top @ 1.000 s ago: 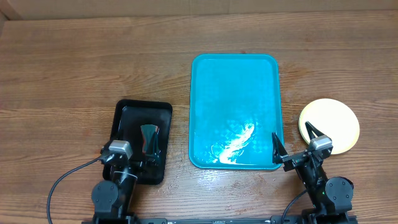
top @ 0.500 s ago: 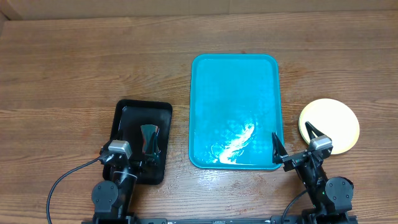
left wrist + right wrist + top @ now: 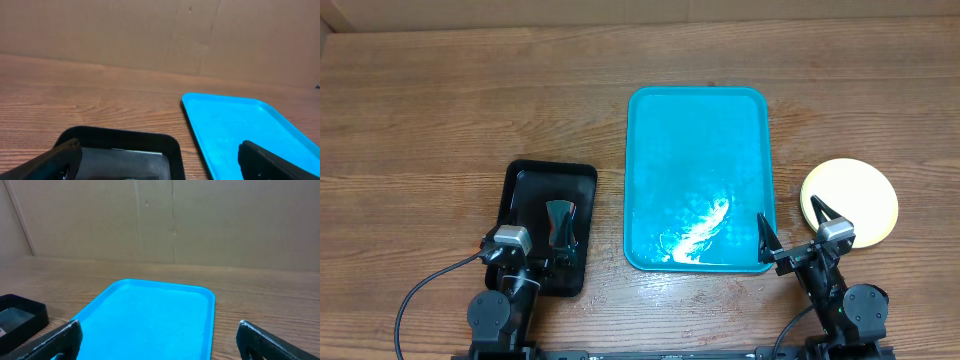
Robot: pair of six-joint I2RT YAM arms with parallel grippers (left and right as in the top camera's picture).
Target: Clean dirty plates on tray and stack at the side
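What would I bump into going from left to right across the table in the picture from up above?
black tray → blue tray → pale yellow plate

The plates (image 3: pixel 852 196) read as one pale disc from overhead. How many lay in that stack could not be told, and the right gripper (image 3: pixel 787 210) covered part of the near rim. In the black tray (image 3: pixel 525 190) sat something dark and shiny (image 3: pixel 560 222), too dim to name. Left wrist view: black tray and tray (image 3: pixel 235 125) both ran off the bottom edge, and the left gripper (image 3: pixel 159 149) showed only finger stubs in the corners. Right wrist view — the tray's near end was cut off, the black tray clipped at the left.
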